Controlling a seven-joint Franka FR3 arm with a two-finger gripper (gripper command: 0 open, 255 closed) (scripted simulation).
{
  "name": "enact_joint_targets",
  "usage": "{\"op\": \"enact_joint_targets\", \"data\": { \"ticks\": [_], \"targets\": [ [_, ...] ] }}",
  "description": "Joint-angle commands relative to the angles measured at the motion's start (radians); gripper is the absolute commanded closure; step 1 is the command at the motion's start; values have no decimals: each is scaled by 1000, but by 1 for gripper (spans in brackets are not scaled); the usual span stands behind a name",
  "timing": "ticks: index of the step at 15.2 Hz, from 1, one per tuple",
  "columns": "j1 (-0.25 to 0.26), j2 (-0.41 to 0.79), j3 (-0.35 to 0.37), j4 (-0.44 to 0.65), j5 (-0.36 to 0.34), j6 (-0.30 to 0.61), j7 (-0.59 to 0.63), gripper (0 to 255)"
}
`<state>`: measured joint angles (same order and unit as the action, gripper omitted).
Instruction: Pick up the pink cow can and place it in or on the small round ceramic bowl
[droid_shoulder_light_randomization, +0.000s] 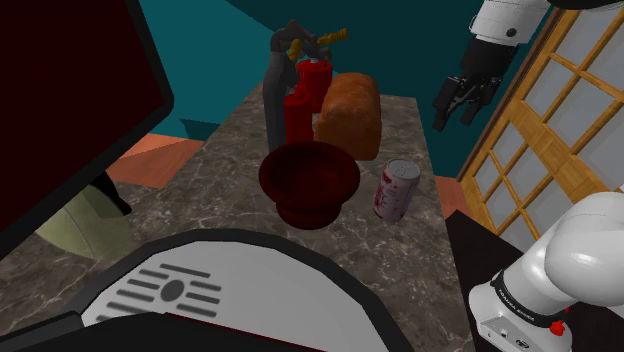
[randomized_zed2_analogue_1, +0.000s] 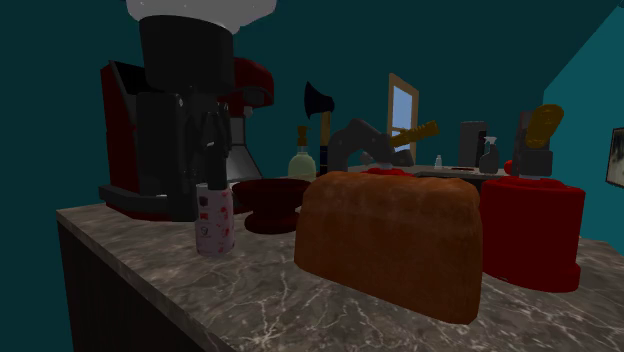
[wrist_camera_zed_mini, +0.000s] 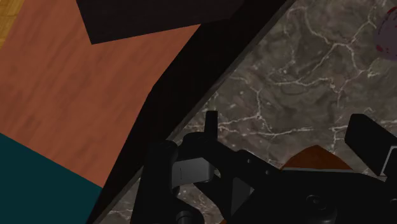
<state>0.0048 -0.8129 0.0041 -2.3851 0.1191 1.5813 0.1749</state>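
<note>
The pink-and-white spotted can (droid_shoulder_light_randomization: 398, 189) stands upright on the marble counter (droid_shoulder_light_randomization: 230, 190), just to the shoulder view's right of the dark red round bowl (droid_shoulder_light_randomization: 310, 178). In the second exterior view the can (randomized_zed2_analogue_1: 214, 220) stands in front of the bowl (randomized_zed2_analogue_1: 270, 203). My black gripper (droid_shoulder_light_randomization: 455, 112) hangs open in the air, above and beyond the can, out past the counter's edge, holding nothing. In the second exterior view the gripper (randomized_zed2_analogue_1: 213, 140) hovers over the can. In the wrist view the gripper (wrist_camera_zed_mini: 287, 132) is spread wide over the marble, and a sliver of the can (wrist_camera_zed_mini: 385, 35) shows far ahead.
A brown bread loaf (droid_shoulder_light_randomization: 350, 113) and a red container (droid_shoulder_light_randomization: 305, 100) stand behind the bowl. A big dark appliance (droid_shoulder_light_randomization: 230, 290) fills the near end of the counter. A dark red machine (randomized_zed2_analogue_1: 130, 150) stands behind the can. A lattice door (droid_shoulder_light_randomization: 560, 120) lies beyond the counter.
</note>
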Motion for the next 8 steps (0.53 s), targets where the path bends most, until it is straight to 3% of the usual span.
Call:
{"op": "enact_joint_targets", "data": {
  "ticks": [1,8],
  "targets": [
    [0,0,0,0,0,0,0,0],
    [51,17,192,37,80,-4,191,0]
  ]
}}
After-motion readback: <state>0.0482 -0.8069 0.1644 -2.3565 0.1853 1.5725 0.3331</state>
